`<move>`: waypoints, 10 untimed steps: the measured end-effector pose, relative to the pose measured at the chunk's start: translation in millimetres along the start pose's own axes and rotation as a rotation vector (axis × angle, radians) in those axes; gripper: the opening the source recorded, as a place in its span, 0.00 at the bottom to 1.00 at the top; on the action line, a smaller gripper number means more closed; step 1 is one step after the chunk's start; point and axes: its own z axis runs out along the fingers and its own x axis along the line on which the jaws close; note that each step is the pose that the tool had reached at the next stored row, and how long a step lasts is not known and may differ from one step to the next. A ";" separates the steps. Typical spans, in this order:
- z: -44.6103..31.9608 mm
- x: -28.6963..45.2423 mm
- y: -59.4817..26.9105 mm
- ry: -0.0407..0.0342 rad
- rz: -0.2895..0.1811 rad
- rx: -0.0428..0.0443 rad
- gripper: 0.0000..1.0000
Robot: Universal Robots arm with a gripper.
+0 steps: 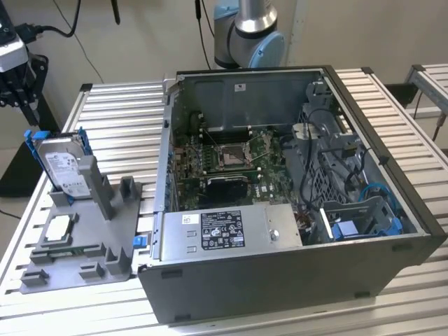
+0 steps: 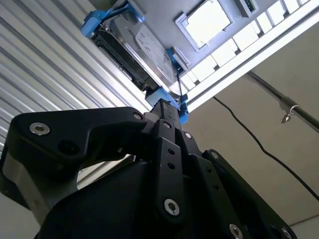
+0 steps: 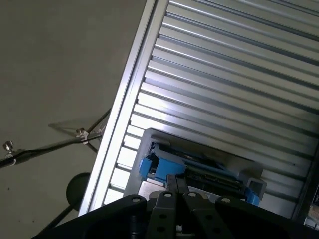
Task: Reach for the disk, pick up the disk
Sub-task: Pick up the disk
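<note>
Slatted metal table (image 1: 119,112) | disk (image 1: 70,180) leaning in grey holder (image 1: 105,210), label (image 1: 59,166) unreadable | fingers (image 2: 166,113) pressed together near it

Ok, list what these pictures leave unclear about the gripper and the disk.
- Exterior view: the gripper is cut off by the picture's left edge, so its gap to the disk is uncertain.
- Exterior view: the grey holder hides part of the disk's lower end.
- Second wrist view: the gripper's black body covers the disk's near corner.
- First wrist view: the gripper's body hides the disk's near edge.
</note>
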 end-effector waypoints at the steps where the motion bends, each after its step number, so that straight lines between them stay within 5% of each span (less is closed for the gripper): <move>1: 0.0 0.0 0.0 0.0000 0.000 -0.0001 0.00; 10: 0.0 0.0 0.1 0.0036 -0.095 -0.0002 0.00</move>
